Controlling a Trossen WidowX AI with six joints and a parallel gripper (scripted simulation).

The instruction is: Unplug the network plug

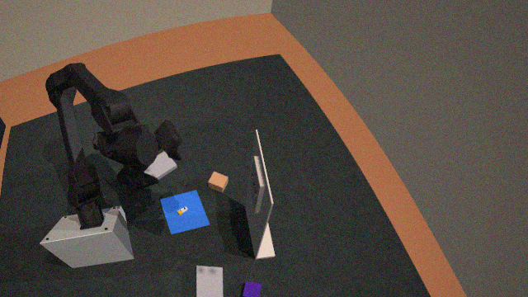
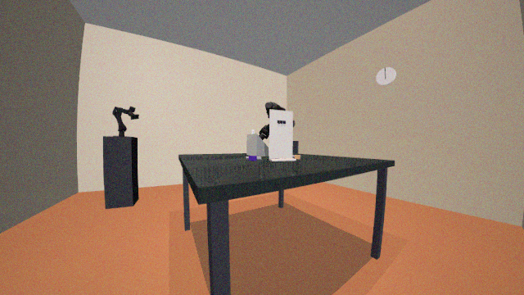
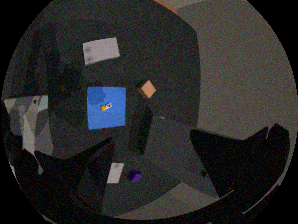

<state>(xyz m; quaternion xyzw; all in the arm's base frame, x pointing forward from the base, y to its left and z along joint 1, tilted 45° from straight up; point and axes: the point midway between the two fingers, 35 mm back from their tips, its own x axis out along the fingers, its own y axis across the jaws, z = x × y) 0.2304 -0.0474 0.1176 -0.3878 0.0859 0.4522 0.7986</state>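
The network plug (image 1: 182,210) (image 3: 106,107), small with a white and an orange part, lies on the blue marked square (image 1: 194,222) (image 3: 114,120), near its middle. My gripper (image 1: 168,169) (image 3: 152,139) is open, its fingers wide apart with nothing between them. It hangs above the table, up and away from the plug, and does not touch it. The upright panel (image 1: 259,231) (image 2: 281,141) (image 3: 172,145) stands to the right of the square in the top view. The plug is hidden in the exterior view.
A peach block (image 1: 218,181) (image 3: 148,89) lies between square and panel. A pale flat block (image 1: 162,166) (image 3: 101,51) lies beyond the square. Another pale block (image 1: 209,282) (image 3: 115,173) and a purple block (image 1: 252,289) (image 2: 252,158) (image 3: 135,176) lie on the opposite side.
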